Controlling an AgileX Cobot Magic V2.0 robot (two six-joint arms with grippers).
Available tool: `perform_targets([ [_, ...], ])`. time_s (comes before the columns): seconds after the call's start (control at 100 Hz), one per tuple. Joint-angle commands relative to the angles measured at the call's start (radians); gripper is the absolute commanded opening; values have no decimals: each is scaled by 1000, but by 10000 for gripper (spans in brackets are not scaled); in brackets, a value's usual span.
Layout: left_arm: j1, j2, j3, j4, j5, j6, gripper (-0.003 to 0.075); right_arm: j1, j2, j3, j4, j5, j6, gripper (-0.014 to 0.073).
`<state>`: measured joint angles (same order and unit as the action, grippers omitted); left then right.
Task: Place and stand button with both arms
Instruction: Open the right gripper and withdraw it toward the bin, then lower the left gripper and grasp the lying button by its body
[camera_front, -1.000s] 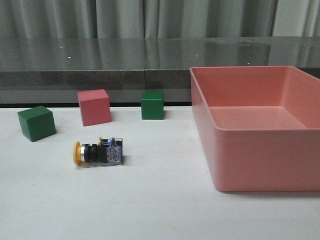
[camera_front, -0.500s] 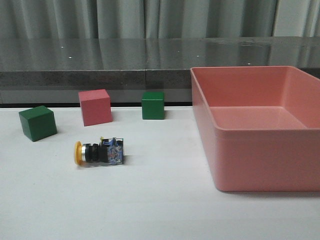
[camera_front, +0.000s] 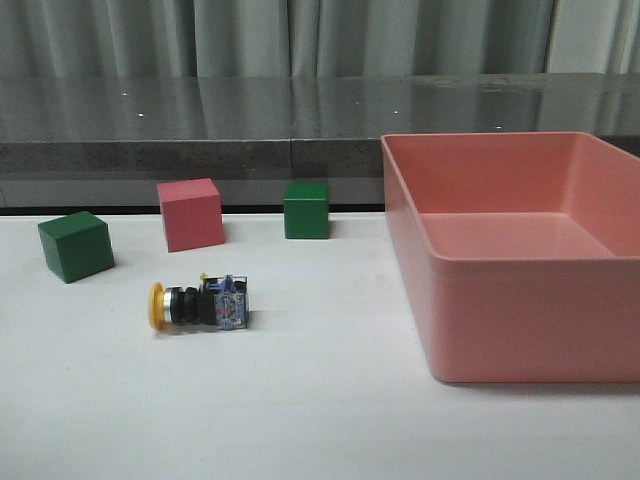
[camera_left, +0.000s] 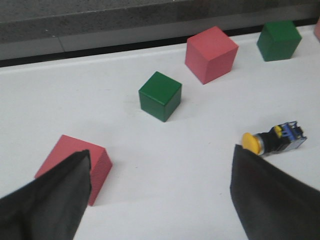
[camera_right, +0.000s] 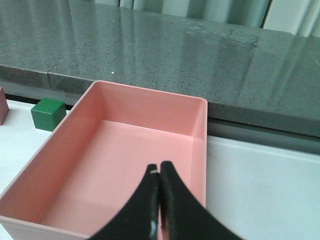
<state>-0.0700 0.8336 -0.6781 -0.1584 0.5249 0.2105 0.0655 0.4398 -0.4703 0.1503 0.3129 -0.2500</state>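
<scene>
Whole front view slid a hair rightward vs 1 s back: left green cube (camera_front: 75, 245), pink cube (camera_front: 190, 213), button (camera_front: 198, 304) all shifted together.

Neither of your arms shows in the front view; only the wrist cameras catch them. Your left pincer (camera_left: 159, 192) has its two dark fingers (camera_left: 47, 200) spread wide, one at each lower corner of its wrist view, and nothing sits between them. It hangs above the counter (camera_left: 165, 165), touching nothing. Your right pincer (camera_right: 159, 210) has its fingers (camera_right: 146, 210) pressed together tip to tip, with only a thin seam between them and nothing gripped. It hangs in the air, tips clear of any surface.
</scene>
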Motion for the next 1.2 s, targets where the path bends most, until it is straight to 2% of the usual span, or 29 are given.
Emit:
perform_targets([
  [0.0, -11, 22, -41, -102, -131, 69, 564, -6, 2, -26, 5, -70, -3, -62],
  [0.07, -18, 60, -50, -193, -177, 160, 564, -6, 2, -26, 5, -65, -3, -62],
  [0.15, -29, 125, -88, -296, -140, 311, 564, -6, 2, -26, 5, -64, -3, -62],
  [0.29, -29, 290, -208, -507, 135, 673, 564, -4, 2, -26, 5, -59, -3, -62],
  [0.41, -29, 435, -298, -657, 308, 936, 564, -2, 2, -26, 5, -57, -3, -62],
  [0.5, -29, 522, -342, -745, 381, 1165, 564, -2, 2, -26, 5, -50, -3, -62],
  [0.61, -29, 595, -349, -887, 397, 1412, 564, -2, 2, -26, 5, -39, -3, -62],
  [0.71, -29, 643, -349, -960, 388, 1514, 564, -2, 2, -26, 5, -37, -3, -62],
  [1.02, -35, 720, -349, -1120, 400, 1521, 564, -2, 2, -26, 5, -36, -3, -62],
  [1.19, -35, 759, -349, -1122, 389, 1706, 564, -2, 2, -26, 5, -36, -3, -62],
])
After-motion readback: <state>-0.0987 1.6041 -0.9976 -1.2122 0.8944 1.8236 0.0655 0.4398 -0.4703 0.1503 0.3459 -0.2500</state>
